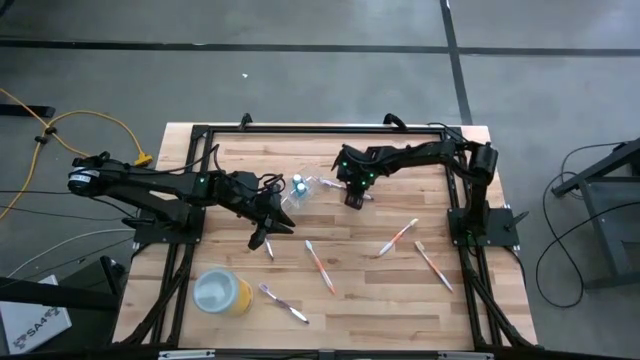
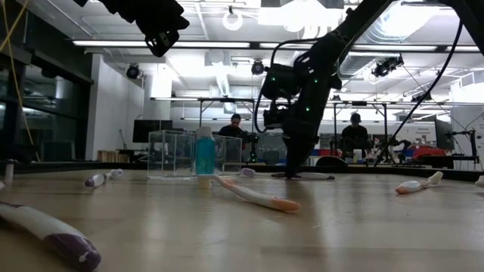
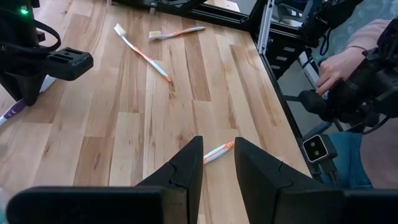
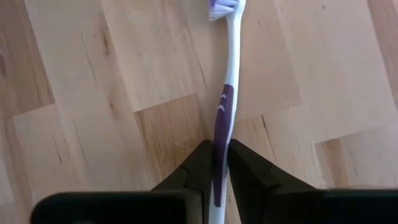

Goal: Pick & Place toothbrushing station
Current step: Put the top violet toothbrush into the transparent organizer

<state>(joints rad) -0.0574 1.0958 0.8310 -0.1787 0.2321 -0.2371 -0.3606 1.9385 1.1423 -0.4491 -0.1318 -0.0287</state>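
Note:
My right gripper (image 4: 216, 148) stands low over the table's far middle (image 1: 355, 196), shut on a white-and-purple toothbrush (image 4: 227, 74) that lies flat on the wood. Left of it sits the clear cup (image 1: 296, 189) with a blue tube (image 2: 205, 153) by it. My left gripper (image 3: 217, 152) hovers above the table (image 1: 265, 235), open, with nothing between its fingers. Other toothbrushes lie loose: three orange ones (image 1: 320, 266) (image 1: 398, 238), a pale one (image 1: 433, 263) and a purple one (image 1: 285, 303) near the front. My right gripper pinches the toothbrush's purple handle (image 4: 222, 121) between its two fingers, one on each long side, behind the middle of the brush. The fingers come down steeply from above. The brush still lies on the table, its bristle head (image 4: 222, 7) pointing away from the fingers.
A yellow cup with a pale top (image 1: 222, 292) stands at the near left. Black frame rails (image 1: 470, 215) run along the table's sides. A person's hand (image 3: 336, 68) shows beyond the table's near edge.

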